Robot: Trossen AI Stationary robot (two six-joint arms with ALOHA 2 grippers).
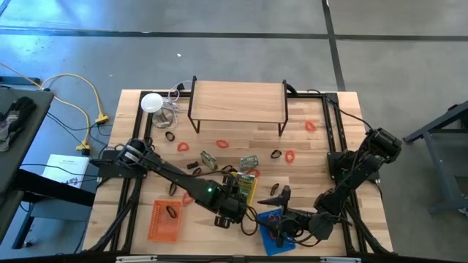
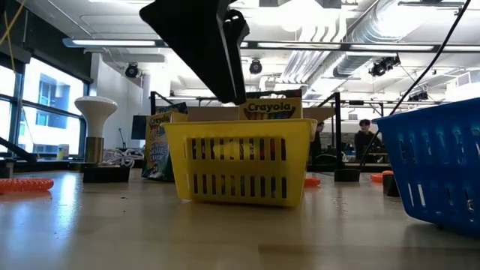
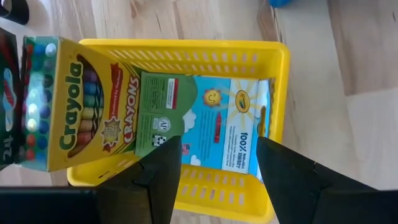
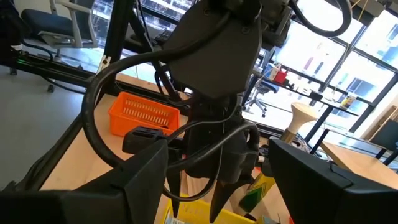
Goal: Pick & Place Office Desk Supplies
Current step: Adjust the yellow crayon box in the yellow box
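From the desk (image 1: 307, 157) down: my left claw (image 3: 217, 177) hangs wide over the yellow basket (image 3: 273, 93) holding a Crayola box (image 3: 81, 102), the right claw (image 1: 281, 196) gapes empty beside it, red loops (image 1: 290, 155) lie beyond, I may snag the rim; the wrist shows the box

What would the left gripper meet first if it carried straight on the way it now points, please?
Most likely the Crayola crayon box lying in the yellow basket; the left gripper is open directly over it.
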